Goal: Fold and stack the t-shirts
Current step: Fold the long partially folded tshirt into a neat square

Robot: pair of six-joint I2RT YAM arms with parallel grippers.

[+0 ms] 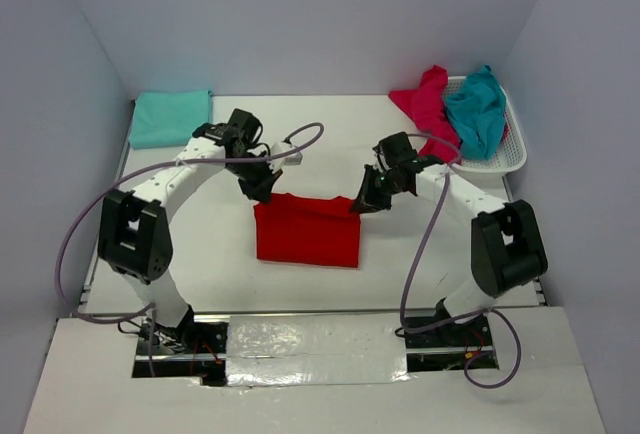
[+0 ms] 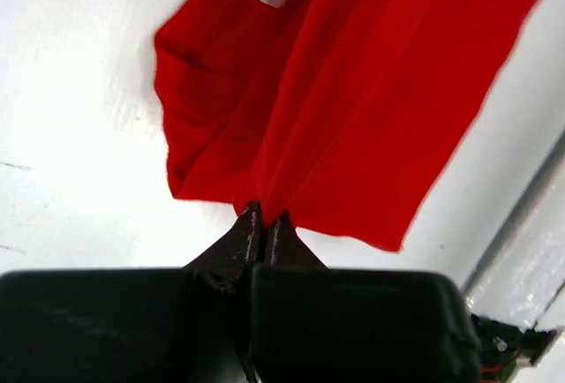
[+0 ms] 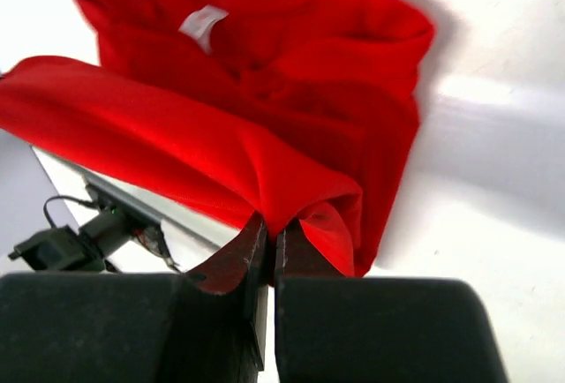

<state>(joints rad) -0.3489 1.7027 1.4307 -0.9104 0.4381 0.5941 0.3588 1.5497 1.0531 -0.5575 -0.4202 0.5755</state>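
Red t-shirt (image 1: 307,231), left claw (image 1: 262,194) pinching one far corner, right claw (image 1: 358,206) the other, arms reaching inward

red t-shirt (image 1: 306,232): soft matt cloth | table (image 1: 205,259): smooth, faintly glossy

Robot lab booth: bare pale walls (image 1: 300,24) around a white table (image 1: 300,124), loose purple cables (image 1: 58,269).

White mesh basket (image 1: 512,157) far right, white table (image 1: 215,276)
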